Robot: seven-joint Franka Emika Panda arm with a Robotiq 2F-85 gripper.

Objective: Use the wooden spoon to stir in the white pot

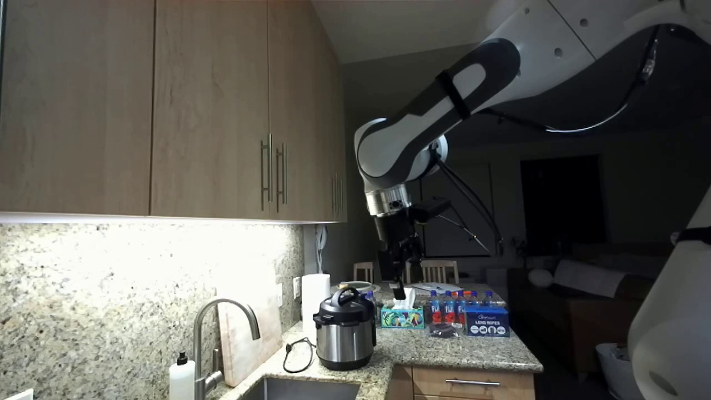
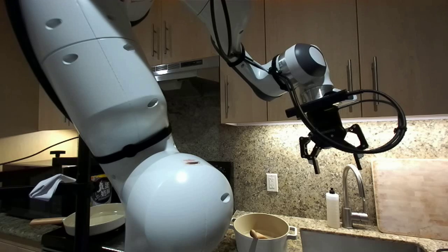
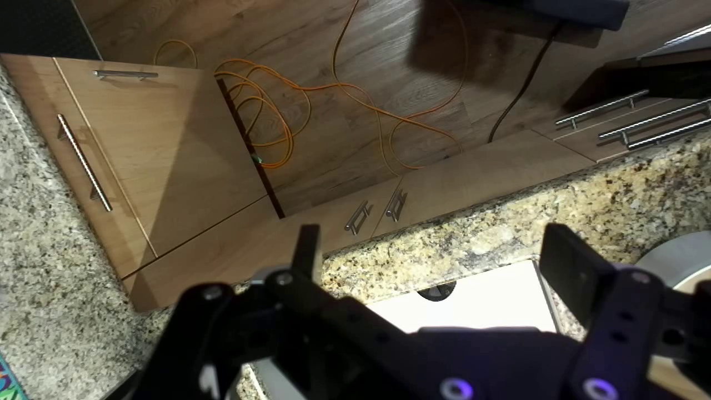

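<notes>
In an exterior view a pale pan [image 2: 105, 215] sits toward eight o'clock, its wooden handle [image 2: 47, 221] pointing to nine, a black stand [image 2: 82, 196] crossing in front of it; next comes the white bulk of the arm [image 2: 178, 206]. Toward five o'clock the white pot [image 2: 271, 245] rests on the counter [image 2: 294, 246], and the wooden spoon [image 2: 259, 235] is in it, showing by the near rim; how deep it reaches I cannot tell. At two o'clock from the pot hangs the pincer [image 2: 337, 164], released, its two fingers [image 2: 316, 166] pointing down toward six o'clock and spread well apart; the wrist view shows part of the sink [image 3: 483, 311] between them. Below, at the pincer's six o'clock, a soap bottle [image 2: 333, 210] stands beside the tap [image 2: 347, 217], both behind the sink, which lies at three o'clock from the pot. A cutting board [image 2: 413, 196] stands on edge at the tap's three o'clock. In an exterior view a paper roll [image 1: 315, 300] stands at ten o'clock from a black-lidded cooker [image 1: 345, 340], and toward the cooker's three o'clock come a patterned tissue box [image 1: 402, 318], a row of water bottles [image 1: 449, 308] and a blue box of lens wipes [image 1: 486, 322].
</notes>
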